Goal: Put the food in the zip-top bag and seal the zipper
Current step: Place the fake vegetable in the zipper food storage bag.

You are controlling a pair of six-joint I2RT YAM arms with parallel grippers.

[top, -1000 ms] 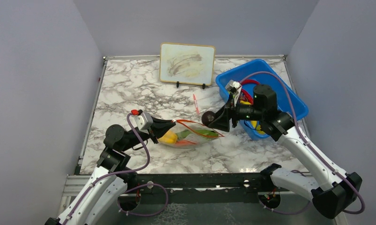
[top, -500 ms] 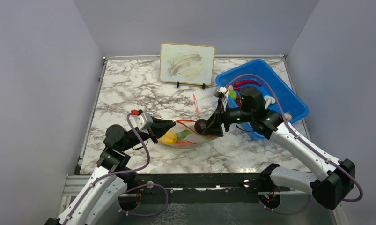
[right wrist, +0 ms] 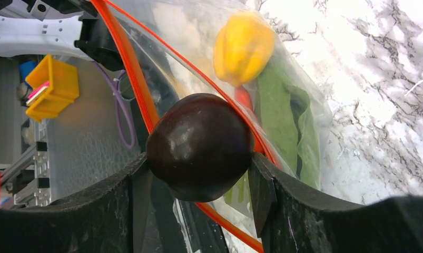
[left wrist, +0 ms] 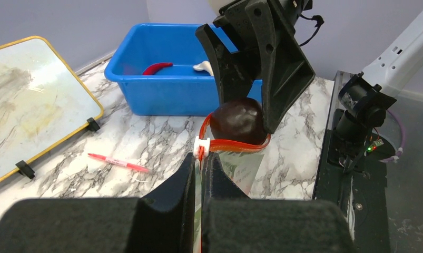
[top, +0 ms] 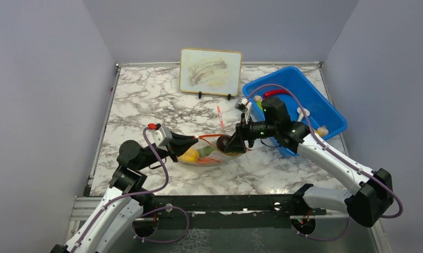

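The left arm reaches forward high over the marble table, forearm nearly level and wrist pointing right. The left gripper is clamped tight, fingers pressed together on the near corner of the zip-top bag. The left wrist view shows the fingertips pinching the bag's edge just behind the white slider of the zipper.

The bag hangs from the left gripper between the two arms. Its mouth is held up and open, and the red-orange strip forms a loop. Inside it are a yellow pepper and a green leafy pod, resting against the clear plastic.

The right arm stretches in from the right, elbow raised and wrist angled down to the left. The right gripper stands partly open, gripping a dark round piece between its two fingers. The piece sits right at the bag's mouth, touching the zipper loop, with the strip curving under and around it.

Behind the right arm, a blue bin holds a red chili and a white mushroom. A small red-and-white pen lies on the table near the bin. A whiteboard stands propped at the back.
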